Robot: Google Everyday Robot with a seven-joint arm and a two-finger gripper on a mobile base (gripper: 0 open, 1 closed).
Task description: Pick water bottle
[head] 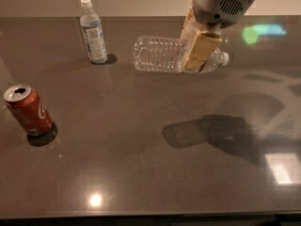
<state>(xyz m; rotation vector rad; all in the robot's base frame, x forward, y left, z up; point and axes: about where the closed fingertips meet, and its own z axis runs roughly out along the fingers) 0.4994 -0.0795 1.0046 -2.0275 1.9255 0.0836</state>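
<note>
The water bottle is clear ribbed plastic with a small white cap at its right end. It hangs on its side, well above the dark table, and its shadow lies on the table below it. My gripper comes down from the upper right and is shut on the water bottle near its neck. Its tan fingers cover the label band.
A bluish bottle with a white-blue label stands upright at the back left. A red soda can stands at the left, tilted a little. Bright light reflections show on the table at the right and near the front edge.
</note>
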